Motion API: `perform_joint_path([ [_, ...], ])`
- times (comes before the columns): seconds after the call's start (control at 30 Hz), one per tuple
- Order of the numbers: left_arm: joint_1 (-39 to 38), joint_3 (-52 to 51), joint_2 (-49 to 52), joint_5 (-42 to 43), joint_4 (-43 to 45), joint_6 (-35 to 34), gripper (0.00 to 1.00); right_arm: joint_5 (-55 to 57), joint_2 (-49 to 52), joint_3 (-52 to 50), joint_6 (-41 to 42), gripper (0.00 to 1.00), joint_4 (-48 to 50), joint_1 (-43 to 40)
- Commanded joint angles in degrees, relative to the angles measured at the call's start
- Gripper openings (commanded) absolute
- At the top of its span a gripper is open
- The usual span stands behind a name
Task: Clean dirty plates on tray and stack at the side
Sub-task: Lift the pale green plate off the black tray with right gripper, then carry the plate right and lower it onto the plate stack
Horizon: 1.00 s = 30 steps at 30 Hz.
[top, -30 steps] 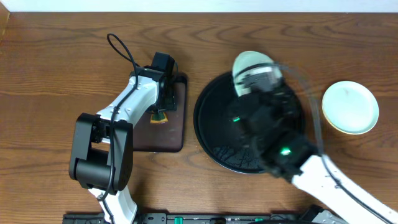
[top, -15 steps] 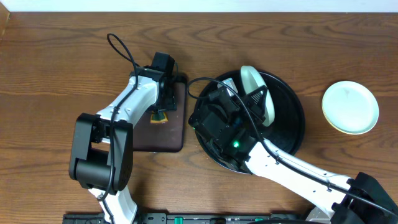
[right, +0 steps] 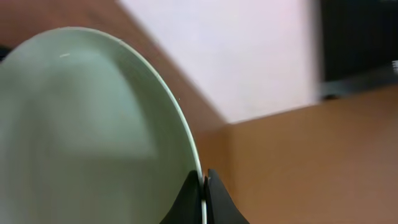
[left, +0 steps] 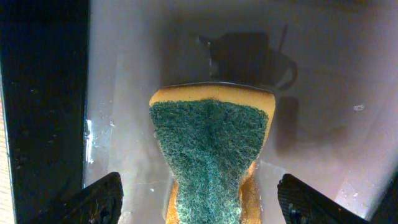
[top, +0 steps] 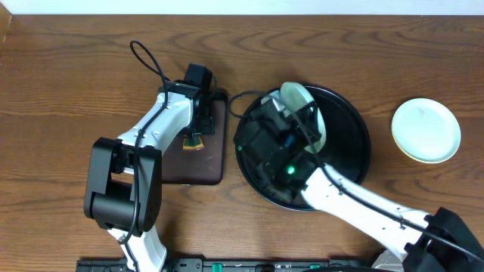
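Your left arm (top: 162,121) wears white shells between chunky black joint housings (top: 115,180). A thin black cable (top: 150,63) loops out behind the left pincer (top: 195,137), whose fingers (left: 99,200) are matte black with rounded tips. Your right arm (top: 355,202) is white too. Just behind the right pincer (right: 203,190), with its slim black tapered tips, sits a black wrist block (top: 263,143) with a green light (top: 290,170).

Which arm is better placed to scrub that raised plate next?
Left, probably: the left gripper is open around the sponge on the brown tray, while the right gripper pinches the plate by its rim, tilted above the black tray.
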Motion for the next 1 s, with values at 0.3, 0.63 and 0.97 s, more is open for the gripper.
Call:
perform_joint_path([
  [0.3,0.15,-0.11,0.09,-0.70,-0.13,0.31,0.80,-66.79,-9.62,0.90,22.80,0.01,-6.34,-30.47],
  [0.63,0.15,-0.11,0.09,-0.70,-0.13,0.31,0.80,-79.80,-19.19,0.90,26.88,0.01,-5.95,-67.65],
  [0.97,0.15,-0.11,0.09,-0.70,-0.13,0.31,0.80,-78.75,-4.74,0.87,33.38,0.01,-5.42,-85.96],
])
